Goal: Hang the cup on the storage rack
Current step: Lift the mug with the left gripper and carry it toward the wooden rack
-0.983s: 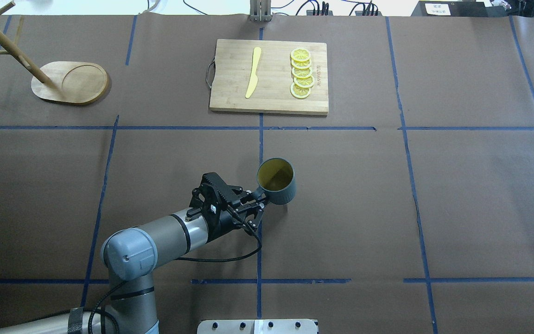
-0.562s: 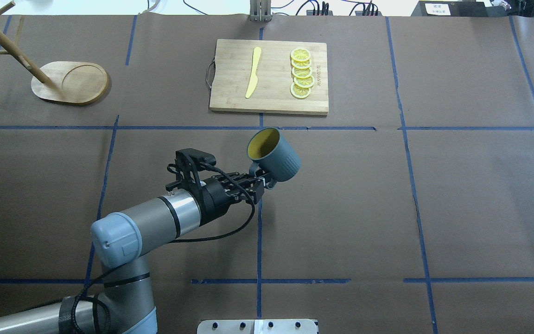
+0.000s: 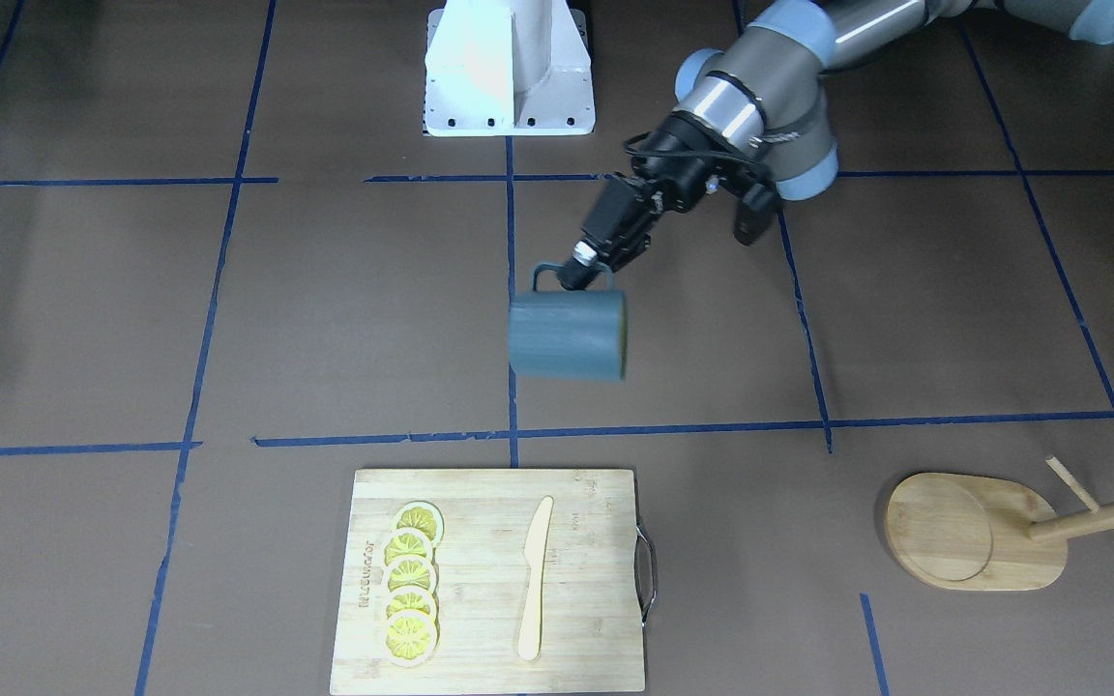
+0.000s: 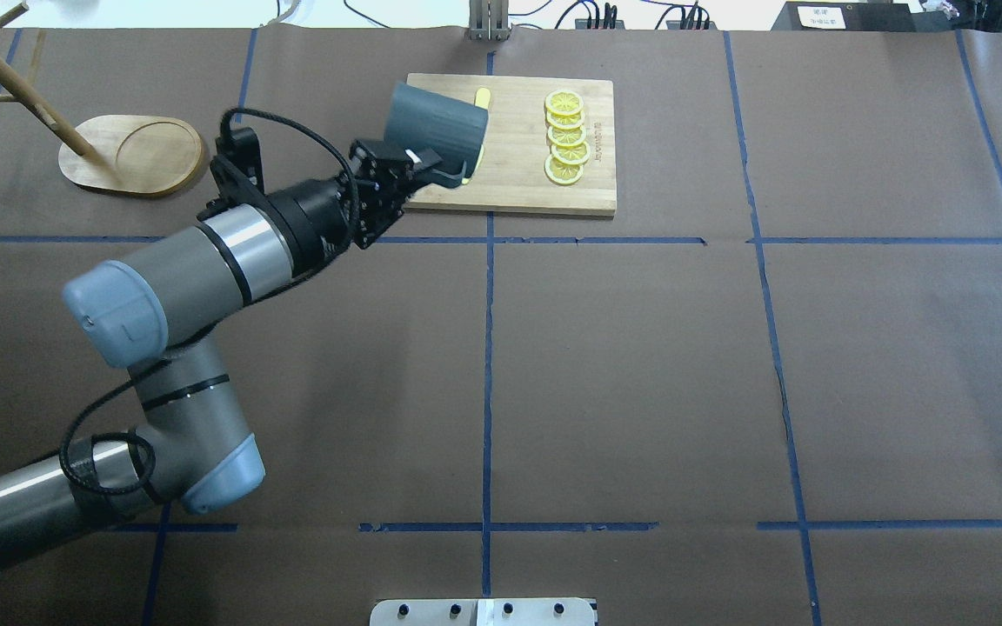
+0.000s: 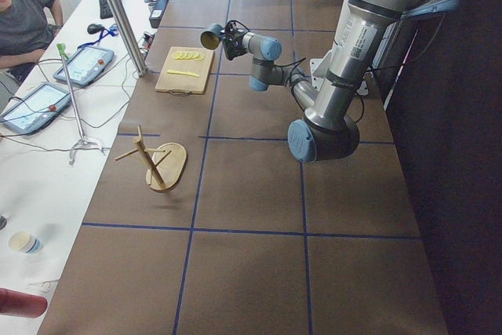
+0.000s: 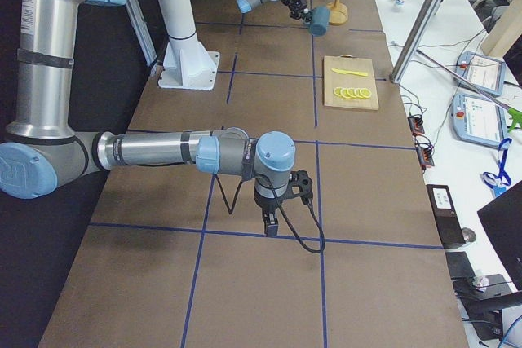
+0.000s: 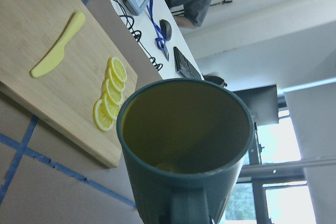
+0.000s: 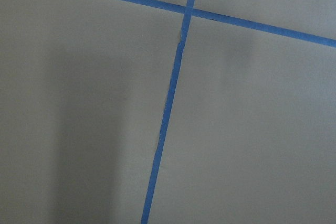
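Observation:
My left gripper [image 4: 421, 170] is shut on the loop handle of the dark teal ribbed cup [image 4: 436, 130] and holds it in the air, tipped on its side. In the front-facing view the gripper [image 3: 583, 272] pinches the handle above the cup [image 3: 567, 333]. The left wrist view looks into the cup's yellow inside [image 7: 184, 129]. The bamboo storage rack [image 4: 131, 155] stands at the far left, its pegs empty, well apart from the cup; it also shows in the front-facing view [image 3: 973, 532]. My right gripper [image 6: 273, 222] hangs low over bare table; I cannot tell if it is open.
A bamboo cutting board [image 4: 518, 191] with a metal handle lies at the far middle, partly behind the cup. On it are a yellow knife [image 3: 535, 580] and several lemon slices [image 4: 566, 139]. Blue tape lines cross the brown table cover.
My left arm has lifted the cup off the middle of the table and carried it up, away from me and to the left. The cup has tipped from upright onto its side.

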Available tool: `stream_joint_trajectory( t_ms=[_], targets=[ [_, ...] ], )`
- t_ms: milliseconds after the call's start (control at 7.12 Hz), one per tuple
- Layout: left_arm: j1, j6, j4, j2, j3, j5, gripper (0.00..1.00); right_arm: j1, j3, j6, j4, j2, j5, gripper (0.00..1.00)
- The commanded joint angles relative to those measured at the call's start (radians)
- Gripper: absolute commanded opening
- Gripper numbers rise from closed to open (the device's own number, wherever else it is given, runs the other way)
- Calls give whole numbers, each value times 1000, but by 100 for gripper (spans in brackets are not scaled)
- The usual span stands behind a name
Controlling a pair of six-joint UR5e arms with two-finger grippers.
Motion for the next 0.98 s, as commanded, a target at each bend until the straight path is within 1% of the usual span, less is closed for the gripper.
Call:
stream_joint_trajectory(
  t_ms=[0,140,421,702,843],
  targets=[
    [-139,-342,-28,18,14,-4,0,0,2,-2,0,0,0,100],
    [-207,-469,-82,53,31,-4,0,0,4,-2,2,0,0,100],
    [-317,-635,-289,127,141,-6,0,0,4,-2,2,1,0,100],
    [-399,-679,-470,146,293,-46,0,0,5,-3,2,0,0,100],
    [-432,-685,-519,144,357,-76,0,0,5,-5,2,0,0,100]
  ],
)
